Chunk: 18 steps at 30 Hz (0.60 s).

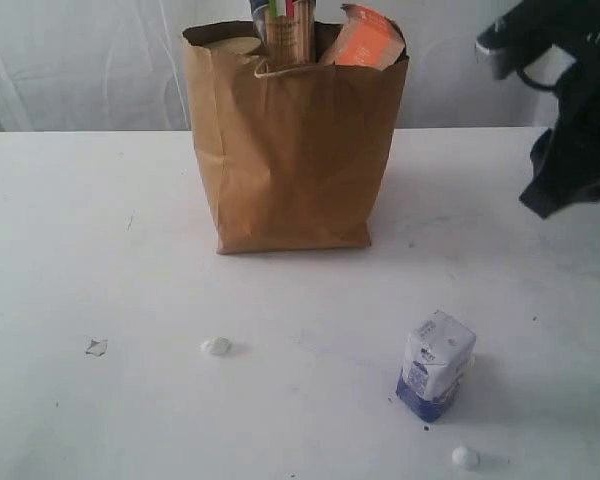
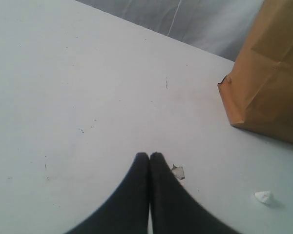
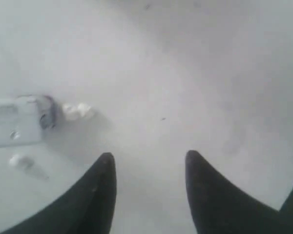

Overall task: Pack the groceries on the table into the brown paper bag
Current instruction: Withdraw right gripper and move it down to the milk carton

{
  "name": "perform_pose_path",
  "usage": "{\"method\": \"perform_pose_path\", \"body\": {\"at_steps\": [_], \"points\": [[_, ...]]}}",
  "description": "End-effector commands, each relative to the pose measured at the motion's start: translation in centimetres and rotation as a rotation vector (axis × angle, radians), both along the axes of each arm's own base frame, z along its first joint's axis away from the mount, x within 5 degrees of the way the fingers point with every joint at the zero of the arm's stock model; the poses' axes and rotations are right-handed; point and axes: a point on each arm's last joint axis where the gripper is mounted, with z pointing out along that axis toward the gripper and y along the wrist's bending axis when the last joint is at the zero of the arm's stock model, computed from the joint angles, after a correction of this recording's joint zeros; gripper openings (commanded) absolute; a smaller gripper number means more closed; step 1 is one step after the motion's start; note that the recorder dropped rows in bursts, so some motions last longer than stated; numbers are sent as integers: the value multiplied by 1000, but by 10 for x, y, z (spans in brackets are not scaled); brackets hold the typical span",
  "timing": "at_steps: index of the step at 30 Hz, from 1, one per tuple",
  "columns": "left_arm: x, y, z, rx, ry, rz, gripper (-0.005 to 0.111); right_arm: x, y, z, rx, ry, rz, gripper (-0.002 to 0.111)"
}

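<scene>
The brown paper bag (image 1: 290, 150) stands upright at the back middle of the table (image 1: 100, 250). Out of its open top stick a dark spaghetti packet (image 1: 285, 22) and a brown pouch with an orange label (image 1: 366, 40). A small white-blue carton (image 1: 435, 365) stands alone on the table near the front right, and shows blurred in the right wrist view (image 3: 19, 119). My right gripper (image 3: 150, 157) is open and empty, raised above the table with the carton off to one side. My left gripper (image 2: 149, 156) is shut with nothing in it, raised over the bare table, with the bag's corner (image 2: 268, 78) beyond it.
White crumbs lie on the table (image 1: 217, 346) (image 1: 465, 457), and a small torn scrap (image 1: 97, 347) sits at the front left, seen just beside the left fingertips (image 2: 178, 171) in the left wrist view. The dark right arm (image 1: 575, 130) hangs at the upper right. A pale curtain hangs behind the table.
</scene>
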Motion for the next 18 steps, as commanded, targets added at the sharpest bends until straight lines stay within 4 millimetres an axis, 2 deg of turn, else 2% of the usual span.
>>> {"method": "perform_pose_path", "body": {"at_steps": [1, 4, 7, 12, 14, 18], "points": [[0, 0, -1, -13, 1, 2, 0, -13, 9, -19, 134, 154, -19, 43], [0, 0, -1, -13, 1, 2, 0, -21, 20, -30, 265, 241, -28, 43], [0, 0, -1, -13, 1, 2, 0, -27, 25, -41, 326, 310, -39, 43], [0, 0, -1, -13, 1, 2, 0, -35, 23, -62, 306, 371, -49, 43], [0, 0, -1, -13, 1, 2, 0, -30, 23, -69, 322, 310, -66, 43], [0, 0, -1, -13, 1, 2, 0, -29, 23, -81, 300, 311, -15, 54]]}}
